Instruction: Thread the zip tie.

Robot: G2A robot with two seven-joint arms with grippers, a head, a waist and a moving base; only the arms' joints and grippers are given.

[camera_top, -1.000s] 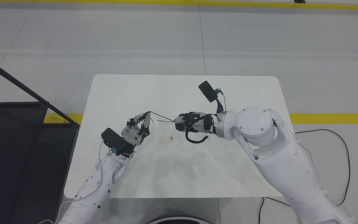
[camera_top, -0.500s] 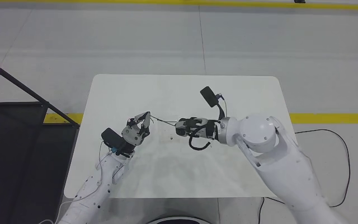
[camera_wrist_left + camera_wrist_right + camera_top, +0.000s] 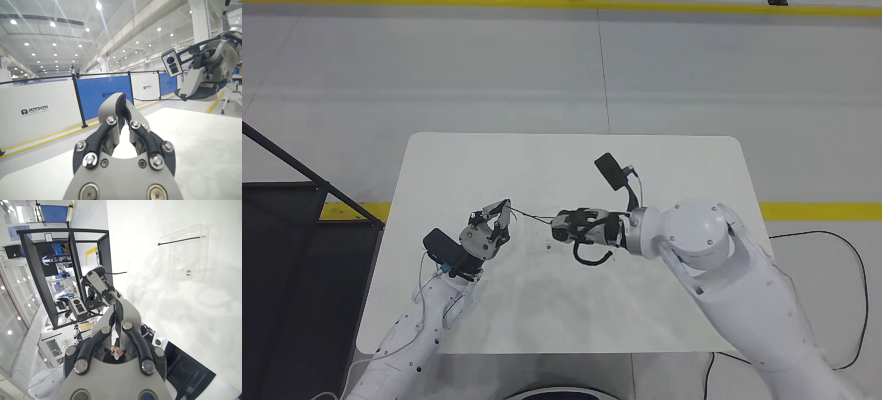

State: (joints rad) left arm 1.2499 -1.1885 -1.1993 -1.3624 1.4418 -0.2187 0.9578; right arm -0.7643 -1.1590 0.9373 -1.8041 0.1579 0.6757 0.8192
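My left gripper (image 3: 503, 208) is held above the white table (image 3: 672, 170), left of its middle, and is shut on a thin black zip tie (image 3: 532, 214). In the left wrist view the zip tie (image 3: 155, 99) runs from my left gripper (image 3: 124, 99) across to the tips of my right gripper (image 3: 183, 97). My right gripper (image 3: 558, 225) faces it from the right with its fingers shut. In the right wrist view the zip tie's free end (image 3: 118, 272) sticks out of the left gripper (image 3: 94, 273) and stops a little ahead of my right gripper (image 3: 116, 308). I see nothing pinched between the right gripper's fingers.
A clear plastic box (image 3: 189, 256) stands on the table near the grippers, and a second black zip tie (image 3: 179, 240) lies along its top edge. A black cable loop (image 3: 588, 257) hangs under the right wrist. A black frame (image 3: 282, 150) stands left of the table.
My right wrist has turned and shifted slightly, and its tips have edged a little toward the left gripper. The left arm has kept still with the zip tie.
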